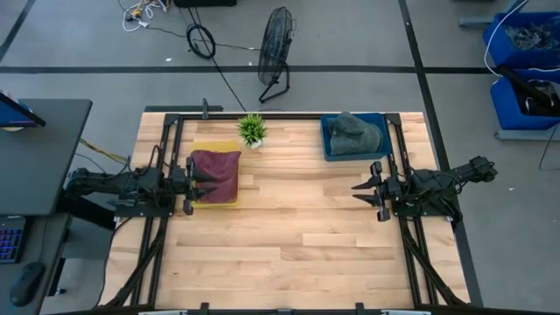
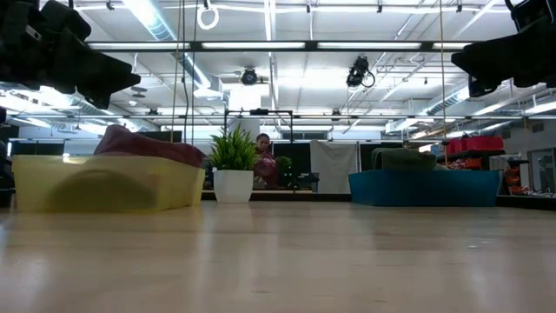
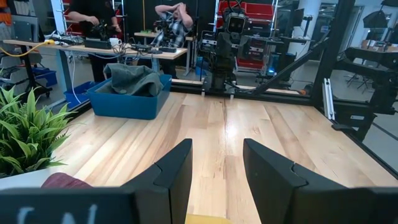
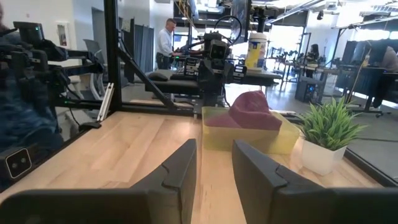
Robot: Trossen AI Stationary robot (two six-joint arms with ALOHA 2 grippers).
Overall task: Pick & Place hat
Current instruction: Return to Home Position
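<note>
left tool: fingers apart, nothing between them; held up off the surface, tips over the left side of the yellow bin
right tool: fingers apart, empty; raised at the right side of the surface, well apart from both bins
red cap or caps: lying in the yellow bin, rising over its rim; can't tell if it's one or more
gray cap: lying in the blue bin, far right part of the surface
plant: white pot, upright, between the two bins, just beside the yellow bin's back corner
people: at benches in the room beyond the surface
</note>
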